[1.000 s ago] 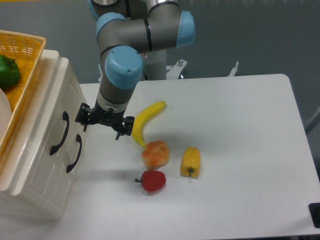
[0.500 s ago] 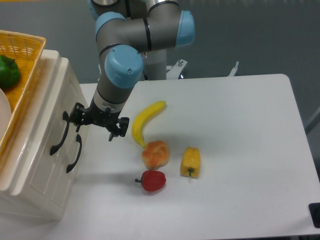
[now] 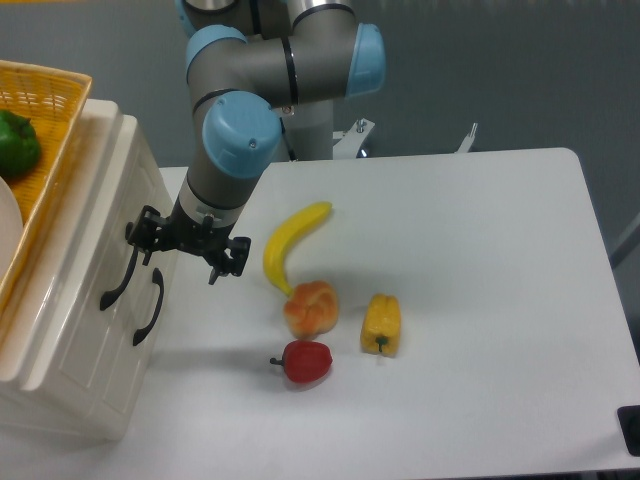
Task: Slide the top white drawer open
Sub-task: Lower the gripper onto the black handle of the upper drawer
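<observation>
Top white drawer (image 3: pixel 95 250) sits shut; your gripper (image 3: pixel 180 245), fingers spread and holding nothing, reaches its black handle (image 3: pixel 122 265). Straddle it squarely, then close.

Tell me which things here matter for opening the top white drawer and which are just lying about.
Part of the job: the top white drawer, its curved black handle, the gripper next to that handle.

Just lying about: banana, orange-coloured fruit, yellow pepper, red pepper, lower drawer, wicker basket with a green pepper.

Closed top white drawer (image 3: pixel 95 250), black-handled
</observation>
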